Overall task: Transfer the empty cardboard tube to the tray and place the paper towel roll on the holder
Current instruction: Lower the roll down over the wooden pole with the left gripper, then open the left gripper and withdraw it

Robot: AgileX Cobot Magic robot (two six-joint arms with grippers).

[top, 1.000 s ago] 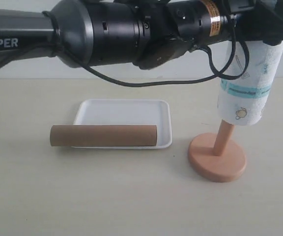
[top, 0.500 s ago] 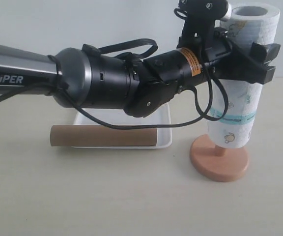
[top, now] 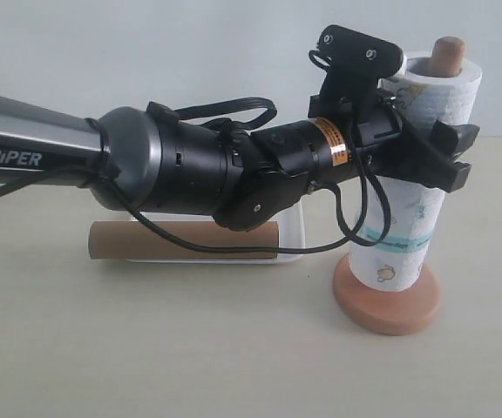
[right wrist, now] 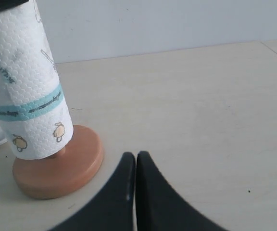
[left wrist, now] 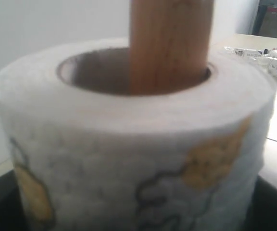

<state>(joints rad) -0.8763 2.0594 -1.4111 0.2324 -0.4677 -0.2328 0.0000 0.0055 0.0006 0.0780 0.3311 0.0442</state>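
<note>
The paper towel roll [top: 408, 235] stands threaded over the pole of the holder [top: 389, 306] at the right of the exterior frame. The rounded pole top pokes out above the roll's core. The right wrist view shows the roll leaning a little, with a thin sliver of pole bare between its lower edge and the round base. It therefore looks almost seated rather than fully down.

The cardboard tube [top: 181, 241] lies on its side at centre left, along the near rim of the tray [top: 293, 239]. Its left end reaches past the tray's corner over the worktop [top: 234, 357]. The arm hides most of the tray, so I cannot tell how much of the tube rests inside the rim.

By these pictures the tube step seems done. The roll step is near its end, and what remains is to settle the roll onto the base and let go.

The left claw [top: 447, 157] reaches in from the left and clasps the roll about its upper half, jaws spread wide around the paper.

The right claw [right wrist: 135, 158] is closed with nothing in it, low over the worktop, apart from the holder's base.
</note>
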